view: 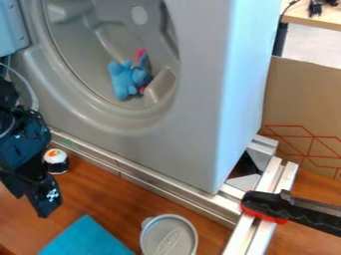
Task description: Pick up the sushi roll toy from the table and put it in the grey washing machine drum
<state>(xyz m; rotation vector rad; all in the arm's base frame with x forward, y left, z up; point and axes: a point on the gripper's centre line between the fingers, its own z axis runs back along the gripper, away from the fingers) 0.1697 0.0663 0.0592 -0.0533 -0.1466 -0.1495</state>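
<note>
"Teal cloth (86, 240) and lidded container (168, 237) are logged nearest, on the table (110, 199). What is recorded for the tool (43, 200)?"

"Black, seen at the left edge. Whether it is open or shut cannot be told; no held object can be made out."

"And the piece closest to it?"

"Toy sushi roll (56, 161), found on the table just right of the tool in view, beside the metal rail (153, 183). Squat, round, no long axis noted; black band, white top, orange patch."

"Beyond the rail?"

"Grey drum housing (193, 149); blue plush toy (126, 79) with pink parts is contained in its opening."
</note>
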